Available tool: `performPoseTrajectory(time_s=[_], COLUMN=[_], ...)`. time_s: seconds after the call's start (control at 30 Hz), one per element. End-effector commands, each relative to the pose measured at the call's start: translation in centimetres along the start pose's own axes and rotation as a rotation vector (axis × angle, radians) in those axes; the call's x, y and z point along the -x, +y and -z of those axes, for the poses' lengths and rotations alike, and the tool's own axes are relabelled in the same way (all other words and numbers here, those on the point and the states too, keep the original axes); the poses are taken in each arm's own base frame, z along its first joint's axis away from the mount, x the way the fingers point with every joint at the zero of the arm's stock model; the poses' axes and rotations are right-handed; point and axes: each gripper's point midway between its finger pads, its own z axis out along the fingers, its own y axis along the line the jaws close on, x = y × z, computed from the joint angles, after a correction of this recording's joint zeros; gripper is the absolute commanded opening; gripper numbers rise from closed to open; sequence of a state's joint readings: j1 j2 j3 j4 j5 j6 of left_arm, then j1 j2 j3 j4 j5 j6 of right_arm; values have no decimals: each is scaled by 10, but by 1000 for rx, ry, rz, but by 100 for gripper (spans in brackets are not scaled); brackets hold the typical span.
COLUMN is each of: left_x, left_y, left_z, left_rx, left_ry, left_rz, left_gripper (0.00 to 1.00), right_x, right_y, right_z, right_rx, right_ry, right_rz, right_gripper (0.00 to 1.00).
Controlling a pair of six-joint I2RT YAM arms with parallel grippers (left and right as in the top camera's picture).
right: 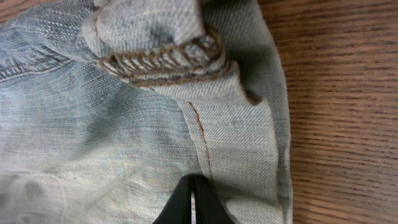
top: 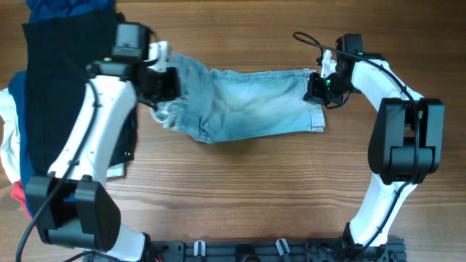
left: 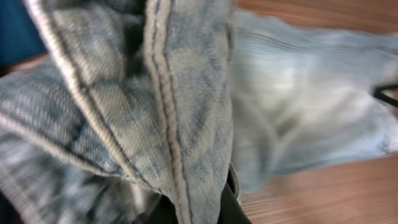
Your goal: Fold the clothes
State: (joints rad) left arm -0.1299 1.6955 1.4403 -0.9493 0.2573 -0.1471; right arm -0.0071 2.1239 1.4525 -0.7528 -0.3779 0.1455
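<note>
The light blue denim shorts (top: pixel 247 105) lie stretched sideways across the middle of the wooden table. My left gripper (top: pixel 166 86) is shut on their bunched left end. In the left wrist view the denim (left: pixel 292 106) drapes over the black fingers (left: pixel 196 205), with a stitched seam pinched between them. My right gripper (top: pixel 320 87) is shut on the right end. In the right wrist view the fingers (right: pixel 194 186) pinch the cloth (right: pixel 112 143) just below a stitched fold at the edge. The left end is raised well off the table and rumpled.
A pile of other clothes lies at the far left: a large black garment (top: pixel 54 94), navy cloth (top: pixel 69 11), white cloth (top: pixel 9 145) and a bit of red (top: pixel 18 193). Bare wooden tabletop (top: pixel 240 189) lies in front of the shorts. The arm bases' rail (top: pixel 255 251) runs along the front edge.
</note>
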Motion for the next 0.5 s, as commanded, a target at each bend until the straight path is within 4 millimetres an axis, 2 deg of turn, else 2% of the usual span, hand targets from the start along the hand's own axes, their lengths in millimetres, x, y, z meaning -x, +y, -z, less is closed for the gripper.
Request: performPoseTrajectory(time_s=[0.0, 0.07, 0.23, 0.47], left_x=[-2, -9, -16, -13], left_y=[-74, -105, -162, -224], left_z=[5, -1, -29, -68], left_rx=[-139, -175, -209, -332], left_ry=[-33, -37, -72, -125], left_rz=[-78, -118, -150, -107], left_gripper=[4, 4, 4, 4], right_x=[-13, -13, -13, -10], right_y=[-4, -3, 1, 3], right_z=[-16, -16, -16, -16], right_rx=[6, 13, 36, 45], right_ry=[52, 50, 51, 42], right_rz=[-30, -29, -26, -23], right_gripper=[4, 4, 4, 4])
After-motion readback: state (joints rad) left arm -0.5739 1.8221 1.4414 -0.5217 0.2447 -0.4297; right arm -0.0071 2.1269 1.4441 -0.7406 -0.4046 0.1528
